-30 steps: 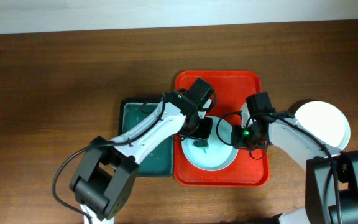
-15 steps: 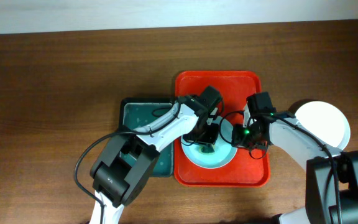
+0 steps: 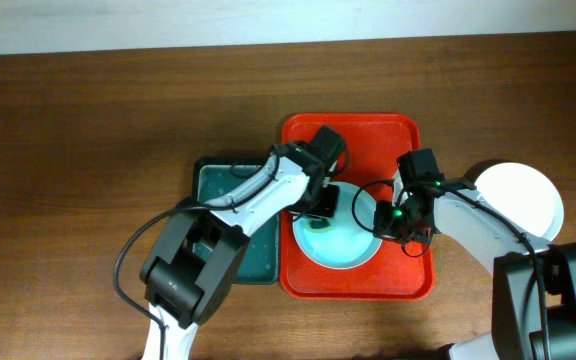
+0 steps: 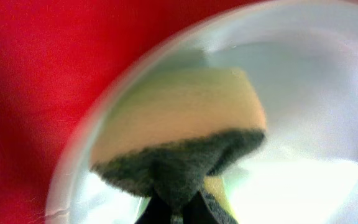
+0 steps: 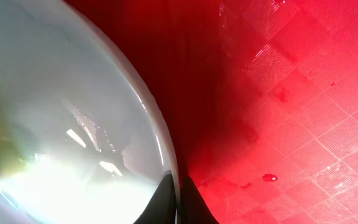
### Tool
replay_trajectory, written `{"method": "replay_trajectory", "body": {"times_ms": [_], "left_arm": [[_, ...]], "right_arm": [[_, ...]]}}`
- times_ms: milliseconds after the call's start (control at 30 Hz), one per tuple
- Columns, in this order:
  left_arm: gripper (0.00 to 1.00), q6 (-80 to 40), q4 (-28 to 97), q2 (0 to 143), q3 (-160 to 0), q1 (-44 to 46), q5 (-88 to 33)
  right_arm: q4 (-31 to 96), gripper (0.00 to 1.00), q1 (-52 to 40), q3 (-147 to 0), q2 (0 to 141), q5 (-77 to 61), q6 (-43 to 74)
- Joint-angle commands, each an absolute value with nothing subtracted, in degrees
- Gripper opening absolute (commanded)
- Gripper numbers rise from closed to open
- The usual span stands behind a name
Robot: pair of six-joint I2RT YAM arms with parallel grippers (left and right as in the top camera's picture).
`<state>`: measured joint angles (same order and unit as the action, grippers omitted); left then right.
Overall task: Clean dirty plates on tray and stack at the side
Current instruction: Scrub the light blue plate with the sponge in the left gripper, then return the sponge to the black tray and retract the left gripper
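Note:
One dirty plate (image 3: 340, 248) lies on the near half of the red tray (image 3: 353, 132). My left gripper (image 3: 324, 206) is shut on a yellow sponge with a dark scouring face (image 4: 179, 118) and presses it on the plate's far left part (image 4: 303, 93). My right gripper (image 3: 385, 218) is shut on the plate's right rim; in the right wrist view the fingers (image 5: 194, 202) pinch the rim (image 5: 160, 149). A clean white plate (image 3: 518, 198) sits on the table at the right. I see no third plate.
A dark green tray (image 3: 230, 228) lies against the red tray's left side, partly under my left arm. The red tray floor (image 5: 291, 93) shows wet drops. Brown table (image 3: 88, 140) spreads to the left and back.
My left gripper swept the sponge down over the plate's centre, then back up toward its far left edge. The right gripper has not moved.

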<state>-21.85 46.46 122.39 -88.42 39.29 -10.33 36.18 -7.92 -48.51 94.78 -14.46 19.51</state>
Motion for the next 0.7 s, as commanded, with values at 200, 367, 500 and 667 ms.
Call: {"method": "replay_trajectory", "body": {"times_ms": [200, 367, 500, 667], "left_arm": [[0.0, -20.69, 47.4, 123.9, -88.4, 39.55, -24.14], [0.0, -14.15, 57.28, 111.96, -91.2, 31.66, -18.04], [0.0, -13.78, 64.97, 103.09, -91.22, 28.18, -2.15], [0.0, -13.8, 60.82, 103.28, -79.24, 24.29, 4.29]], "right_arm": [[37.56, 0.04, -8.19, -47.68, 95.94, -11.38, 19.59], [37.82, 0.04, -8.19, -47.68, 95.94, -11.4, 19.59], [37.98, 0.04, -8.19, -47.68, 95.94, -11.4, 19.57], [38.17, 0.04, -8.21, -47.68, 95.94, -11.38, 19.55]]}}
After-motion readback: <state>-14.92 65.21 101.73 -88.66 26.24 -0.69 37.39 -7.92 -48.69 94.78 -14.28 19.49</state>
